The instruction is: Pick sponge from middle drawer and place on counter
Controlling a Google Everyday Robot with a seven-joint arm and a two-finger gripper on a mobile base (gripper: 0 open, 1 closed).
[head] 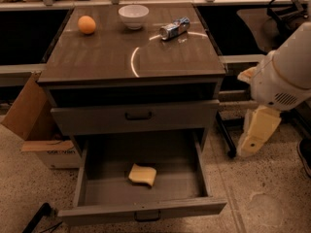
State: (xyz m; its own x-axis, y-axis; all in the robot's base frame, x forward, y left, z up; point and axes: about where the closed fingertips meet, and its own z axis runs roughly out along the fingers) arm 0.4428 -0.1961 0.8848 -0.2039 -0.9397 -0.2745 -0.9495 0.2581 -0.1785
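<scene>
The sponge (143,174), a pale yellow bent block, lies on the grey floor of the open middle drawer (97,191), near its centre. The drawer is pulled out at the bottom of the cabinet, below the shut handled drawer front (136,116). The counter (102,57) is the glossy brown-grey top with a curved light reflection. My gripper (256,130) hangs at the right of the cabinet, beside the open drawer and well apart from the sponge, at about the height of the shut drawer front. It holds nothing that I can see.
On the counter stand an orange fruit (87,24) at the back left, a white bowl (133,15) at the back middle and a crushed can (174,28) at the back right. A cardboard box (34,125) leans left of the cabinet. A dark chair leg (224,135) stands between cabinet and gripper.
</scene>
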